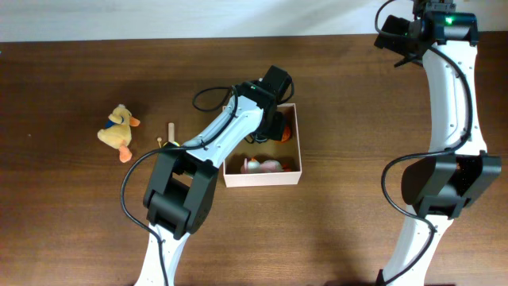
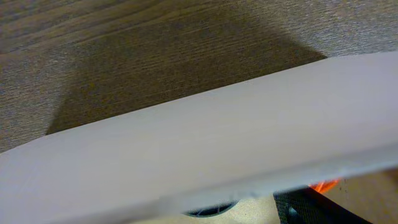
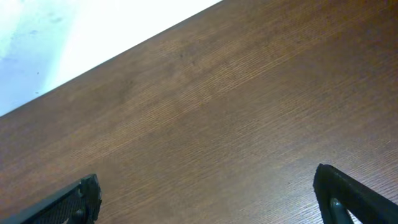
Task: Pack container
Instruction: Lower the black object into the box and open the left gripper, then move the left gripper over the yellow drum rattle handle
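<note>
The container [image 1: 263,178], a white square box with a tan inside, sits mid-table. An orange toy [image 1: 281,135] lies at its far side and a white-and-pink toy [image 1: 263,165] near its front wall. My left gripper [image 1: 274,125] reaches down into the box beside the orange toy, its jaws hidden under the wrist. In the left wrist view the box wall [image 2: 199,143] crosses the frame. Only one of the fingers [image 2: 308,210] shows, with a bit of orange [image 2: 323,185] beside it. My right gripper [image 3: 208,199] hangs open over bare table at the far right.
A yellow plush duck [image 1: 119,132] lies on the table left of the box. A small wooden peg [image 1: 169,132] stands between the duck and the left arm. The right arm's base [image 1: 444,187] stands at the right side.
</note>
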Tool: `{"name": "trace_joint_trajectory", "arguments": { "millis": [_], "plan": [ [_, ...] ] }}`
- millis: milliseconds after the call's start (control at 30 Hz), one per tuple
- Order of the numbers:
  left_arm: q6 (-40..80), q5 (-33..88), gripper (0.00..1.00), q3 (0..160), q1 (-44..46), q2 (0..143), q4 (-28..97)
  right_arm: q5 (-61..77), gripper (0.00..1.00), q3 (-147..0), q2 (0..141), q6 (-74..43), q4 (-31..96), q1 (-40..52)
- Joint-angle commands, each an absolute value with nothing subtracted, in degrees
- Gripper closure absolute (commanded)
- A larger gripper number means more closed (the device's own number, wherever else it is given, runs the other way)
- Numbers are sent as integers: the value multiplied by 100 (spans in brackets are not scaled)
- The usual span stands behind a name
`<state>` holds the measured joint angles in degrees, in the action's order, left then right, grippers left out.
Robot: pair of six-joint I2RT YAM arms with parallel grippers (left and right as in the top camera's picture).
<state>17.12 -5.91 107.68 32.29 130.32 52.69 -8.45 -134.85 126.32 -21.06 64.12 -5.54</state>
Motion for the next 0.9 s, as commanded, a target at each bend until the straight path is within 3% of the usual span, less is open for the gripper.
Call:
{"name": "trace_joint_trajectory", "arguments": {
  "millis": [0, 300, 867],
  "plan": [
    [1686, -648, 20, 10733, 3236, 13047, 5269, -834, 1, -13489, 12707, -2171, 6407, -528],
    [1686, -628, 20, 11244, 3238, 12995, 5955, -834, 1, -13489, 12707, -2171, 6407, -528],
    [1186, -1068, 20, 14462, 2899, 12973, 8283, -832, 1, -13489, 12707, -2171, 6407, -528]
  ]
}}
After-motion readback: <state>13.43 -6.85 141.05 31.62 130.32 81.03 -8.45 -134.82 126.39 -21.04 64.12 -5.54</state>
